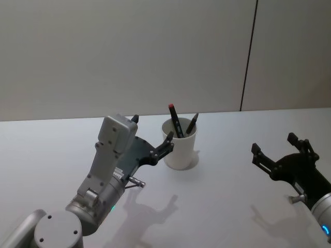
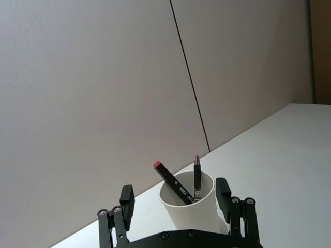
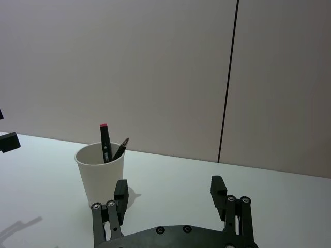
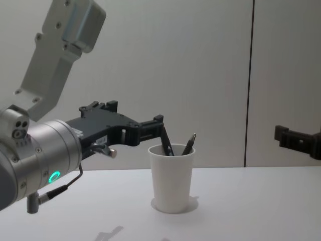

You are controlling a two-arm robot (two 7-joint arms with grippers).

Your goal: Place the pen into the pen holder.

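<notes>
The pen holder (image 1: 180,152) is a white paper cup standing upright mid-table. Two pens lean inside it: a black pen with a red cap (image 1: 175,120) and a dark pen (image 1: 192,124). My left gripper (image 1: 152,127) is open just left of the cup at rim height, one fingertip (image 1: 168,137) close to the rim, nothing held. Its wrist view shows the cup (image 2: 196,213) ahead between the open fingers, with the red-capped pen (image 2: 170,181) in it. My right gripper (image 1: 274,143) hovers open and empty well right of the cup (image 3: 101,173).
A bare white table (image 1: 222,206) surrounds the cup, with free room in front and to the right. A grey wall (image 1: 155,51) with a dark vertical seam runs behind the table's far edge.
</notes>
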